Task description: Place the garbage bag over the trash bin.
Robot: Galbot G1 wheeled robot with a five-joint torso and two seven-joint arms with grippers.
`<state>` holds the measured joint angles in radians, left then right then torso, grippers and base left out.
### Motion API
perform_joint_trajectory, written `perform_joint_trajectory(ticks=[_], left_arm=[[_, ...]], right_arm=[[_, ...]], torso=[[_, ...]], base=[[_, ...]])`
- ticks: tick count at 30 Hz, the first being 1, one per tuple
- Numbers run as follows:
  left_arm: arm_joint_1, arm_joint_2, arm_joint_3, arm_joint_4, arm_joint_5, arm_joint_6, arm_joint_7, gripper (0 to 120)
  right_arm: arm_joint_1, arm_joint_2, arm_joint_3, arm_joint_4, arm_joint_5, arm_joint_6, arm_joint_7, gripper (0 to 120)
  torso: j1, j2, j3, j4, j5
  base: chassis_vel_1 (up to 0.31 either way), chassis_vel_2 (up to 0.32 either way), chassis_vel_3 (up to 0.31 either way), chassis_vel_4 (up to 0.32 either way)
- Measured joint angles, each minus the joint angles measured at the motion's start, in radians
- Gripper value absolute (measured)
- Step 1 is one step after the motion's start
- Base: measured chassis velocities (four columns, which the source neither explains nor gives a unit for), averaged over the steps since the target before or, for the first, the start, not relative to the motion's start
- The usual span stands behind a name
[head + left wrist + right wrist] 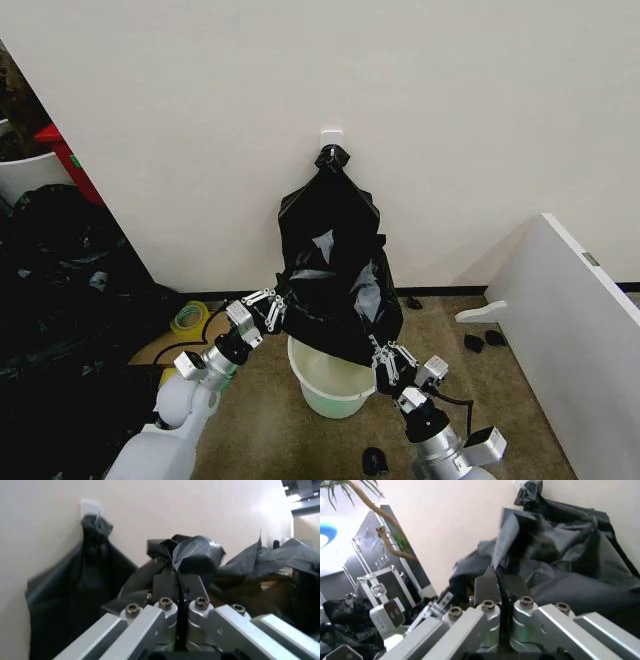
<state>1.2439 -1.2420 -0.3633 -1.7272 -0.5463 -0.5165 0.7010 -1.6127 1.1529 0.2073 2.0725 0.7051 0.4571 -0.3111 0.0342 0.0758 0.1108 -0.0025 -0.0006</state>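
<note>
**Both pincers grip the black bag above the bin**

The round off-white plastic trash bin stands on the brown floor at the foot of the pale wall, between the two pincers and a little lower than them. Draped over it hangs the crinkled black plastic garbage bag, held only by the grippers, its lower edge just covering the bin's far rim.

The left gripper is clenched on the bag's lower left edge; in the left wrist view the left gripper's metal fingers pinch a fold of black film between them. The right gripper grasps the bag's lower right corner, just above the bin's right rim, and the right wrist view shows the right gripper clamped on the plastic too.

Beyond the left pincer lies a roll of yellow tape, with a heap of loose black bags farther out. Beyond the right pincer leans a white flat panel.
</note>
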Motion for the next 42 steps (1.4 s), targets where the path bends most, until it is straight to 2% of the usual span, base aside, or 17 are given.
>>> perform_joint_trajectory(ticks=[5, 14, 22, 28, 33, 36, 37, 39, 40, 41, 42], left_arm=[[0.015, -0.02, 0.029, 0.043, -0.04, 0.008, -0.007, 0], [0.047, -0.04, 0.071, 0.09, -0.11, 0.03, -0.067, 0], [0.079, -0.052, 0.111, 0.085, -0.221, 0.067, -0.038, 0], [0.114, -0.033, 0.135, 0.048, -0.313, 0.111, -0.013, 0], [0.142, -0.02, 0.16, 0.039, -0.329, 0.127, -0.021, 0], [0.176, -0.007, 0.177, 0.021, -0.284, 0.118, -0.142, 0], [0.176, -0.007, 0.177, 0.021, -0.284, 0.118, -0.142, 0], [0.188, -0.001, 0.177, 0.005, -0.244, 0.106, -0.206, 0], [0.196, 0.005, 0.174, -0.014, -0.19, 0.084, -0.269, 0], [0.196, 0.005, 0.174, -0.014, -0.19, 0.084, -0.269, 0], [0.203, 0.01, 0.169, -0.032, -0.147, 0.066, -0.314, 0]], right_arm=[[-0.008, -0.001, 0.01, -0.021, -0.072, 0.003, 0.061, 0], [-0.026, -0.007, 0.003, -0.043, -0.18, -0.027, 0.255, 0], [-0.032, -0.011, 0.002, -0.046, -0.19, -0.019, 0.268, 0], [-0.041, -0.026, 0.009, -0.062, -0.193, 0.018, 0.246, 0], [-0.042, -0.035, 0.016, -0.079, -0.21, 0.033, 0.235, 0], [-0.056, -0.05, 0.015, -0.081, -0.24, 0.024, 0.265, 0], [-0.056, -0.05, 0.015, -0.081, -0.24, 0.024, 0.265, 0], [-0.072, -0.065, 0.005, -0.069, -0.241, 0.003, 0.293, 0], [-0.096, -0.083, -0.002, -0.051, -0.241, -0.025, 0.324, 0], [-0.096, -0.083, -0.002, -0.051, -0.241, -0.025, 0.324, 0], [-0.117, -0.097, -0.006, -0.034, -0.242, -0.049, 0.345, 0]], torso=[[0.0, 0.0, 0.0, 0.0, 0.0], [0.0, 0.0, 0.0, 0.0, 0.0001], [0.0, 0.0, 0.0, -0.0001, -0.0002], [0.0, 0.0, 0.0, 0.0, 0.0], [0.0, 0.0, 0.0, 0.0, 0.0], [0.0, 0.0, 0.0, 0.0001, 0.0], [0.0, 0.0, 0.0, 0.0001, 0.0], [0.0, 0.0, 0.0, 0.0, 0.0], [0.0, 0.0, 0.0, 0.0, 0.0002], [0.0, 0.0, 0.0, 0.0, 0.0002], [0.0, 0.0, 0.0, -0.0001, -0.0002]], base=[[0.0, 0.0, 0.0, 0.0], [0.0, 0.0, 0.0, 0.0], [0.0, 0.0, 0.0, 0.0], [0.0, 0.0, 0.0, 0.0], [0.0, 0.0, 0.0, 0.0], [0.0, 0.0, 0.0, 0.0], [0.0, 0.0, 0.0, 0.0], [0.0, 0.0, 0.0, 0.0], [0.0, 0.0, 0.0, 0.0], [0.0, 0.0, 0.0, 0.0], [0.0, 0.0, 0.0, 0.0]])
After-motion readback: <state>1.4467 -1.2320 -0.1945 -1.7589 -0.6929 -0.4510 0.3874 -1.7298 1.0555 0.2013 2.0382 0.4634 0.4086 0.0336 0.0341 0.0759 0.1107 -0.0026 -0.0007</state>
